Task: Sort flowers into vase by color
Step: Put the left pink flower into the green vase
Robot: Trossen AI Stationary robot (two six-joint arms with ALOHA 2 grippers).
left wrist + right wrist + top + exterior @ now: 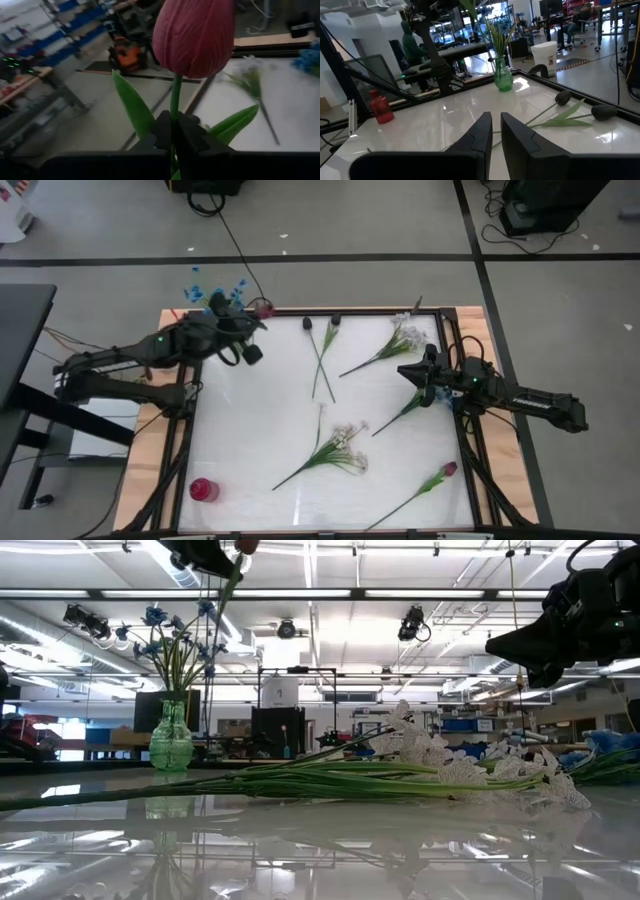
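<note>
Left gripper [175, 132] clamped on tulip [194, 35] stem, raised near green vase [171, 737] with blue flowers [170, 630] at far-left corner. Step: carrying tulip to vase. Next: choose vase by colour; red vase [204, 490] sits near-left. Right gripper [495, 131] empty, fingers slightly parted, hovering at right.

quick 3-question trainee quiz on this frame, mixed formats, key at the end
1. True or false: the left gripper is shut on a pink-red tulip.
2. The green vase holds which flowers? A white B blue C dark buds
3. Fill in: the right gripper holds ____.

Key: 1 true; 2 B; 3 nothing
</note>
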